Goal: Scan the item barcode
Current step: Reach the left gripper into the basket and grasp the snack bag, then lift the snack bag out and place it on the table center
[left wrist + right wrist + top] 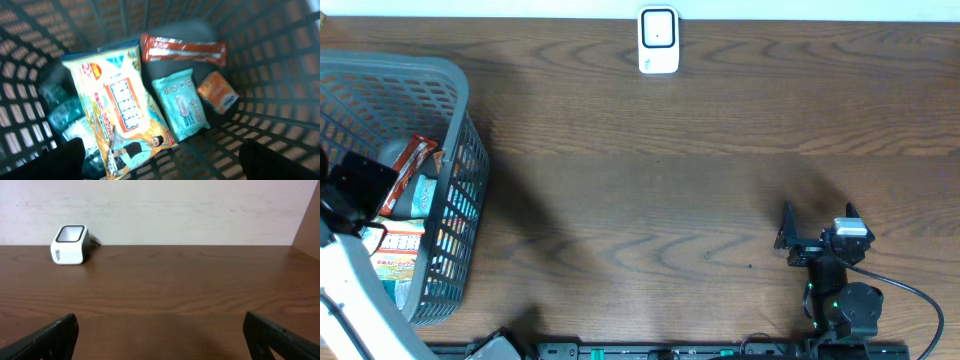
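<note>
— While the left claw [160, 161] hangs over the basket [445, 90], what lies in there?
— On the left is a big snack bag [117, 112], tilted. Just beside it on the right is a teal wipes pack [180, 105]. A small orange box [217, 92] sits just beside that pack's right edge. A red bar [182, 50] lies across the far end, beyond all three. A clear pack [60, 107] shows under the bag's left edge; what it is I cannot tell.
— Is the claw holding any of them?
— No. Its jaws stand wide apart above the goods, and it is empty.
— And the right claw [818, 222]?
— Wide apart too, and empty. It is low over the table [650, 200] at the near right, well apart from the basket.
— The scanner [658, 40]?
— Upright at the table's far edge, in the middle. Every item is in the basket at the left, well apart from it.
</note>
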{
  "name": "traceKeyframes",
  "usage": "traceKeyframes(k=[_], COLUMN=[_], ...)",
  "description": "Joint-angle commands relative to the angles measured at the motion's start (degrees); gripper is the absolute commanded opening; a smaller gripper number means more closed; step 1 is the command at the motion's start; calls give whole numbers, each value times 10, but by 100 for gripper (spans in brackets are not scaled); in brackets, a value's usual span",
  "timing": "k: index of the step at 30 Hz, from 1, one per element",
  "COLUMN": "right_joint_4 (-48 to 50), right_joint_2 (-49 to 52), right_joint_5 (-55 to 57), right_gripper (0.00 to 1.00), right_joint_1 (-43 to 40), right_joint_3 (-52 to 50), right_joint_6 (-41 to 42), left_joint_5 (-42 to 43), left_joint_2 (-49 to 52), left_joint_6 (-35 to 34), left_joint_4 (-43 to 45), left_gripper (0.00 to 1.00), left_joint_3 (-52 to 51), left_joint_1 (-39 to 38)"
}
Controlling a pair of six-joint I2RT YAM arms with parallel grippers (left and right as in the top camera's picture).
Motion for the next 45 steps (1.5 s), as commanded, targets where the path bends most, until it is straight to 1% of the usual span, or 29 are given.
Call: traceKeyframes(k=[1,5,16,20,21,23,25,26,27,28,30,31,39,45], right_joint_4=[-1,-1,-1,-1,-1,-1,-1,-1,-1,-1,-1,-1,-1,-1], right_joint_2=[-3,-3,-3,-3,-3,-3,-3,-3,-3,-3,-3,-3,-3,-3], right_joint_5=[5,5,5,5,5,5,5,5,5,5,5,5,5,5], right_gripper=[99,99,99,99,99,99,99,99,99,99,99,99,99,99], right_joint_1=[5,5,5,5,5,5,5,5,5,5,5,5,5,5], right_joint_3=[-1,-1,-1,-1,-1,-1,-1,-1,-1,-1,-1,-1,-1,-1], right_joint_6=[8,8,8,8,8,8,8,8,8,8,8,8,8,8], left_joint_5=[39,39,38,38,38,38,38,38,38,38,36,36,37,37], left_joint_2=[36,74,183,217,224,240,252,257,263,267,271,271,261,198], left_joint_6=[-18,-20,-19,-19,-19,-19,-19,-19,-19,-19,-19,-19,-19,-19], left_joint_4=[-3,16,112,141,150,174,197,207,215,223,234,235,237,215], left_gripper=[98,98,98,100,97,88,73,60,44,31,11,8,7,7], left_joint_3=[-26,-66,-173,-207,-217,-238,-259,-268,-276,-282,-292,-293,-282,-256], left_joint_1=[25,39,39,39,39,39,39,39,39,39,39,39,39,39])
